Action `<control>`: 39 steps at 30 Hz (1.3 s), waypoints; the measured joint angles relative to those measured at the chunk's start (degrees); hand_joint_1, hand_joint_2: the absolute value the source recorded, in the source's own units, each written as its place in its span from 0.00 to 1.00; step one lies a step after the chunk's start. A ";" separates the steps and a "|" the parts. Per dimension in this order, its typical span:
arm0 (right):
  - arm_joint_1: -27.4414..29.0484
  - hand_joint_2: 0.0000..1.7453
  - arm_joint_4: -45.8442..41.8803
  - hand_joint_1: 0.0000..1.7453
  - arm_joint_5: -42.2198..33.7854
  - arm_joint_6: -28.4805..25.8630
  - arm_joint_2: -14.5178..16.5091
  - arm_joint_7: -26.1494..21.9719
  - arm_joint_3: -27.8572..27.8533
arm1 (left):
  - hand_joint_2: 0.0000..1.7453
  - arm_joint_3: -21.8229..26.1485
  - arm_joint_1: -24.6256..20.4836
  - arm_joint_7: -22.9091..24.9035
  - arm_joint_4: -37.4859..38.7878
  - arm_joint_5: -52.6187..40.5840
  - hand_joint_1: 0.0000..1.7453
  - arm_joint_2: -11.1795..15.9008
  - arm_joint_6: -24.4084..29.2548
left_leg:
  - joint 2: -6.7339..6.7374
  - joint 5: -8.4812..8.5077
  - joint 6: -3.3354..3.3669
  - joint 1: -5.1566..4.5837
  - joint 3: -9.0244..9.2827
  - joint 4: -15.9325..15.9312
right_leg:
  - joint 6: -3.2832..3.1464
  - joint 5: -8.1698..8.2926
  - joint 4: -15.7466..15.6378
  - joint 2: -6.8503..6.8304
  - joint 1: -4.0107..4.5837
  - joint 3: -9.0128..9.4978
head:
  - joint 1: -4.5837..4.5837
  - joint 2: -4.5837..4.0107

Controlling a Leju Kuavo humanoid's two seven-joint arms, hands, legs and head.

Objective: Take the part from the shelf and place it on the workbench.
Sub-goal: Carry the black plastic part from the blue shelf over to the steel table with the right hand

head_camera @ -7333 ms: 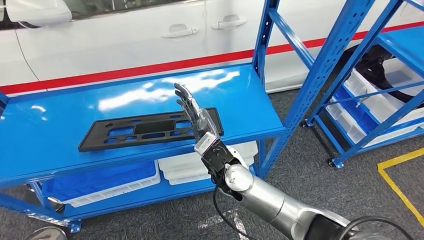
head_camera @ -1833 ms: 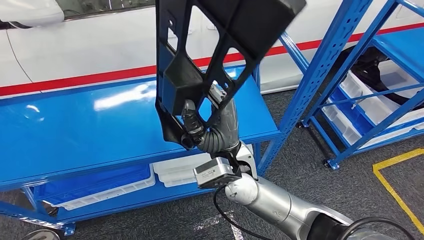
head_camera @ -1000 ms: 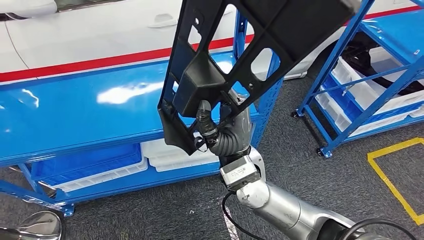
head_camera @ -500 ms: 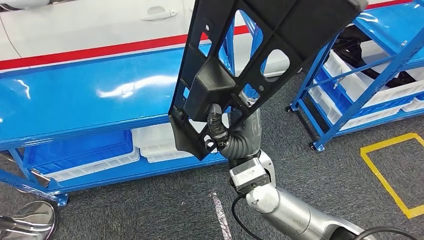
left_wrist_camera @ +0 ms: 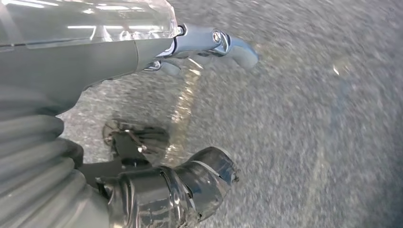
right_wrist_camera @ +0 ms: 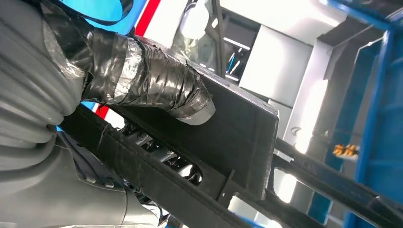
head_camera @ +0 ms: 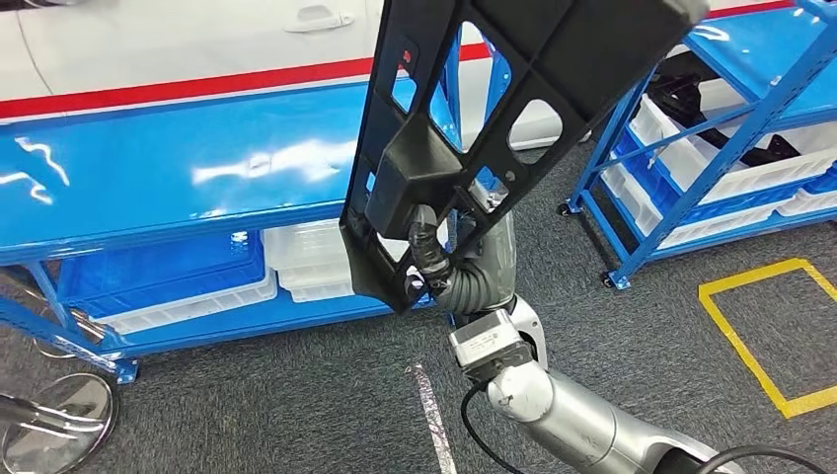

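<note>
The part is a long black plastic frame with several cut-outs, and it stands raised and tilted close in front of the head camera. My right hand grips it near its lower end, fingers hooked through the frame. In the right wrist view the taped thumb presses on the part's black box section. The blue shelf it came from lies to the left, its top bare. My left hand hangs over the grey floor, fingers apart, holding nothing.
White and blue bins sit on the shelf's lower level. A white car with a red stripe stands behind it. A second blue rack with white bins is at the right. A yellow floor marking crosses grey carpet.
The part lay flat on the shelf at first; my right hand now holds it up. Over the last second the head camera's view has hardly changed.
</note>
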 joint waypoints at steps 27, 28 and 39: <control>-0.14 1.00 2.66 1.00 -8.25 7.34 1.65 -5.10 0.80 | 1.00 -0.02 1.60 2.45 0.00 3.29 0.00 -1.02 6.95 | 3.60 2.37 -4.15 1.35 -4.58 2.06 | 0.45 -3.00 -0.66 -6.14 -1.31 4.93 | -0.04 0.02; -0.20 1.00 2.83 1.00 -8.55 7.72 1.80 -5.39 0.86 | 1.00 -0.01 1.65 2.47 0.00 3.37 0.00 -1.08 7.10 | 3.04 2.66 -3.65 1.13 -4.90 2.05 | 0.87 -2.74 -0.93 -6.61 -1.23 5.02 | -0.03 0.02; -0.24 1.00 4.79 1.00 -19.24 15.80 2.17 -11.10 1.51 | 1.00 -0.02 2.13 4.12 0.00 4.04 0.00 -1.96 5.92 | -4.46 5.80 -0.54 0.71 -7.52 2.07 | 0.66 -7.61 7.10 1.83 -0.38 3.56 | 0.33 0.02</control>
